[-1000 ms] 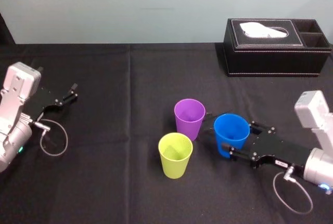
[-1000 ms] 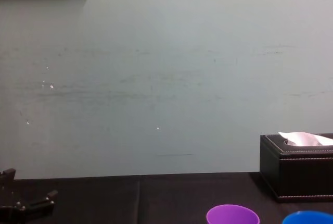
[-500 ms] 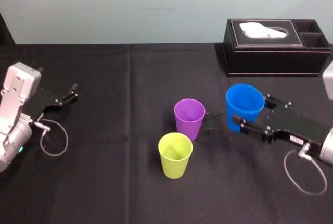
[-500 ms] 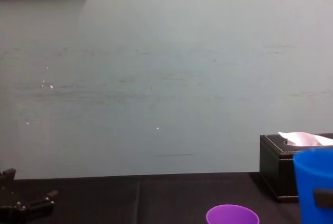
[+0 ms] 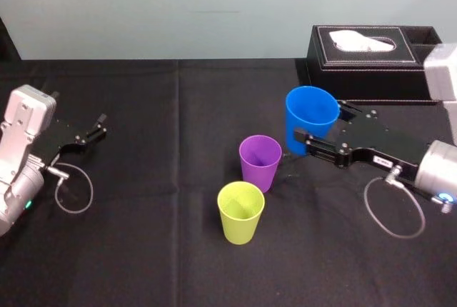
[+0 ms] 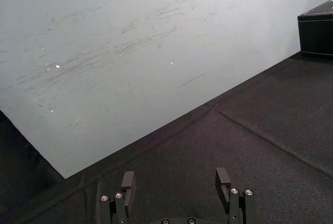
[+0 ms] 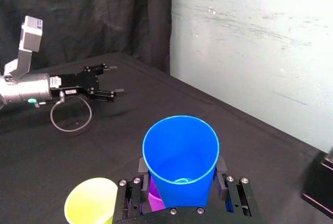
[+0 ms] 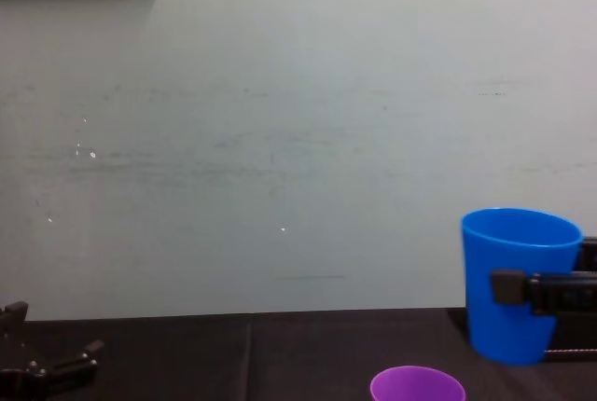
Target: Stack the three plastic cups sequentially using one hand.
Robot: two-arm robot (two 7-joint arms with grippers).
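Centre right, the right gripper (image 5: 318,127) clamps its jaws on the blue cup (image 5: 311,113), lifted off the counter (image 5: 143,250) beside the purple cup (image 5: 260,160). The yellow-green cup (image 5: 240,211) stands lower centre. Far left, the left gripper (image 5: 96,127) rests, jaws apart.

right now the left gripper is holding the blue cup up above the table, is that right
Not quite: it is the right gripper that is holding the blue cup up above the table, as the head view shows. The left gripper sits parked at the table's left side, open and empty.
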